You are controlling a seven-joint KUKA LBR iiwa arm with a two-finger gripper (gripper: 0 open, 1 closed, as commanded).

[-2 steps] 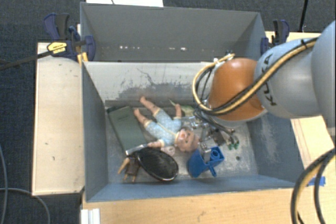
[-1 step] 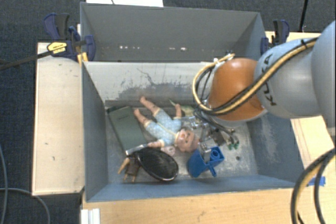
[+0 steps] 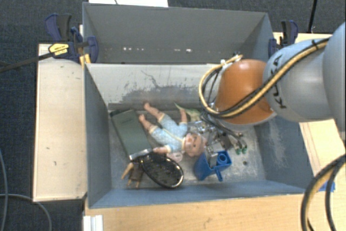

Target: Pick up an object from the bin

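Pale blue cloth dresses a small plastic baby doll (image 3: 168, 132) that lies on the floor of the grey metal bin (image 3: 173, 30). It is roughly mid-floor and set on a slant, with its legs toward the far left corner and its round head toward the near right. Just beside that head, on its right, hangs the robot's claw (image 3: 212, 140), a cluster of grey metal parts under a rounded orange wrist cover (image 3: 243, 92) looped with black and yellow cables. Whether the claw touches the head cannot be told. Its opening is lost among those parts, so wide or narrow cannot be told either. Nothing can be seen held in it.

Directly in front of the claw, close to the bin's near edge, sits a small bright blue plastic piece (image 3: 212, 166) with blocky prongs. Left of the doll lies a flat dark green rectangular slab (image 3: 128, 130). By the near left corner, a black oval pad (image 3: 161, 170) rests over some brown sticks.

As a judgement, the pick is not yet made. The arm is down in the bin and close to the doll, and everything rests on the floor. Closing on a thing, lifting it and carrying it out are all left to do.
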